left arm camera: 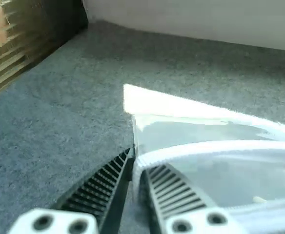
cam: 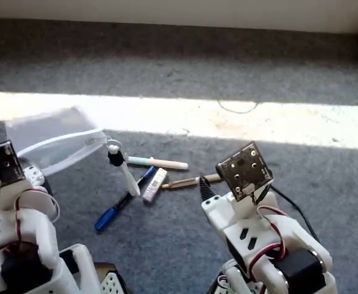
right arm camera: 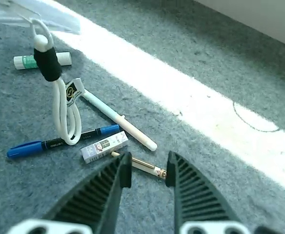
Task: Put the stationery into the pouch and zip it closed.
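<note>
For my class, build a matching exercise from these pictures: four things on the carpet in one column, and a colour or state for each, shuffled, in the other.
Things:
1. pouch
2. marker
3. cable
4. slim pen

Descriptions:
A. white, bound by a black tie
B. lies on the carpet below the open right gripper
C. clear, pinched by the left gripper
D. blue

Pairs: 1-C, 2-D, 3-A, 4-B.

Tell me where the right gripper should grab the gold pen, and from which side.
Grip the gold pen at mid-shaft, from straight above: it lies flat on the carpet. The right gripper, open over it, spans nearly along the shaft, so turn the wrist to close across it. Keep off the end by the small white box.
</note>
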Robot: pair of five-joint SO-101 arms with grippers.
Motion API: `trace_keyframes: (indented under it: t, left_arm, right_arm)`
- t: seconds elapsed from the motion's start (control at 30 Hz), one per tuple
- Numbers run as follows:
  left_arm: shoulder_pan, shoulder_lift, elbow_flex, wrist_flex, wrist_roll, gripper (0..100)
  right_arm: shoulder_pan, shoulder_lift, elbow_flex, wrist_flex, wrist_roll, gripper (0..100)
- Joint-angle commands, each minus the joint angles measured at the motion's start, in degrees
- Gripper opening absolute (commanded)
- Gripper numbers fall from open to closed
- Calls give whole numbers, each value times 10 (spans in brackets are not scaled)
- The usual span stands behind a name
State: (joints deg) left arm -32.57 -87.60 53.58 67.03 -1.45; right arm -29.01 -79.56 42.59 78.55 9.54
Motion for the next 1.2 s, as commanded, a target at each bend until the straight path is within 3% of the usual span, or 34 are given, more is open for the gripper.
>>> trace_keyframes:
  t: [0.0, 0.23, 0.43, 0.6, 0.9, 1.17]
  left_arm:
    - [-28, 133, -105, 32, -5, 7]
    - [-125, 180, -151, 41, -3, 7]
    - [-206, 181, -151, 41, -3, 7]
    - [-276, 181, -138, 41, -2, 7]
    - [-335, 181, -119, 42, -1, 6]
    - [-342, 181, -97, 46, -1, 6]
  right_arm:
    - [0, 3, 28, -53, -4, 115]
    - [-2, 17, 45, -115, -5, 115]
    - [-11, 161, 36, -157, -15, 115]
    - [-58, 293, -22, -195, -98, 115]
    - [-100, 487, -157, -260, -362, 117]
    - [-146, 657, -327, -261, -435, 117]
